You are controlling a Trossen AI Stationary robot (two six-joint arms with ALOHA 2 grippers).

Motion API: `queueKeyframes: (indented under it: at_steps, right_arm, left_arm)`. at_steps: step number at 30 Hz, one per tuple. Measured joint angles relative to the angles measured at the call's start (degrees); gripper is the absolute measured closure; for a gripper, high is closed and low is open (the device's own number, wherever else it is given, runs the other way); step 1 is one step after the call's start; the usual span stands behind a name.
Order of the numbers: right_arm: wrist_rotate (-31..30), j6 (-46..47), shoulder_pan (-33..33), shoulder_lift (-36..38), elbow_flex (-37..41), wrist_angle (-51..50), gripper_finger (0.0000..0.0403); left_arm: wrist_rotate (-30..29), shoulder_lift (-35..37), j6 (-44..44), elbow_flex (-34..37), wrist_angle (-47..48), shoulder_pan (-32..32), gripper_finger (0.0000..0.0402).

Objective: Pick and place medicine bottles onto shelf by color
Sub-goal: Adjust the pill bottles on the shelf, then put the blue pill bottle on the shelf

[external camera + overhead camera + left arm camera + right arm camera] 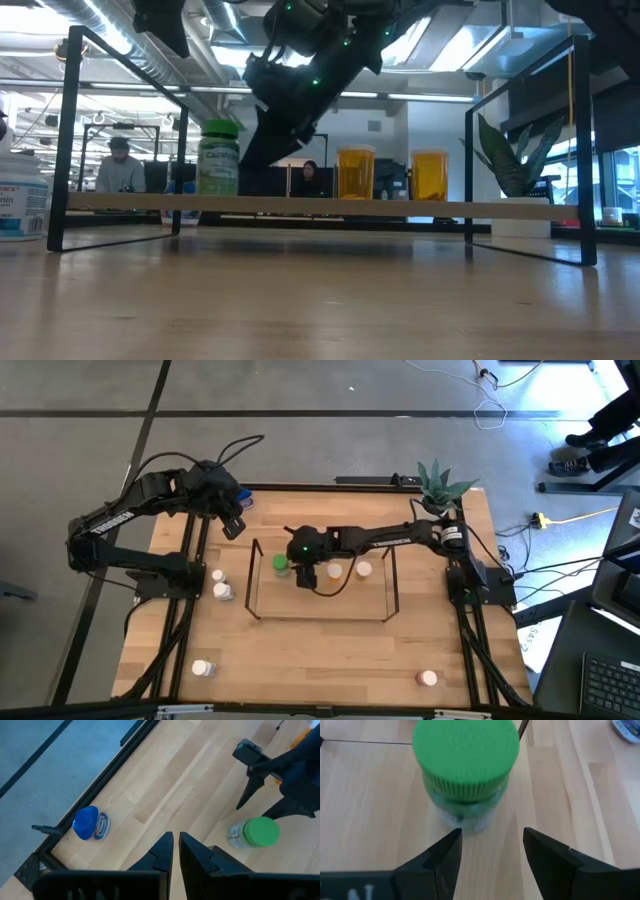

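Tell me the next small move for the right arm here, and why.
Probably lift the right end effector up and back from the green-capped bottle. Its fingers stand apart with nothing between them, and the bottle stands upright on the shelf beside two orange bottles, so that placement looks finished. The left end effector waits shut near the blue-capped bottle.

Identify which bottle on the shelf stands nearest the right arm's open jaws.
The green-capped bottle, at the shelf's left end; the two amber white-capped bottles stand farther right.
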State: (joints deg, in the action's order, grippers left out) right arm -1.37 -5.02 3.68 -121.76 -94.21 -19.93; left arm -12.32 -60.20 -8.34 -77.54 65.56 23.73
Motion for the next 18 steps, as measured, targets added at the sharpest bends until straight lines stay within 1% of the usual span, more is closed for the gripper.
queueKeyframes:
  at_steps: [6,10,14,18]
  right_arm:
    - [2.12,-0.05,0.00,-0.52,0.00,2.38,0.0189]
    - [1.18,-0.21,0.02,-0.08,0.00,1.40,0.0189]
    - [1.05,-1.19,0.02,1.99,-0.89,0.63,0.0189]
    - [1.03,-1.41,0.04,4.53,-1.64,-1.13,0.0189]
  left_arm:
    - [0.00,0.00,0.00,0.00,0.02,0.00,0.0376]
    - [0.00,0.00,-0.49,0.00,0.04,0.00,0.0376]
    - [0.02,0.00,-2.03,0.00,0.04,0.48,0.0376]
    - [0.02,-0.15,-2.01,0.00,0.02,2.41,0.0376]
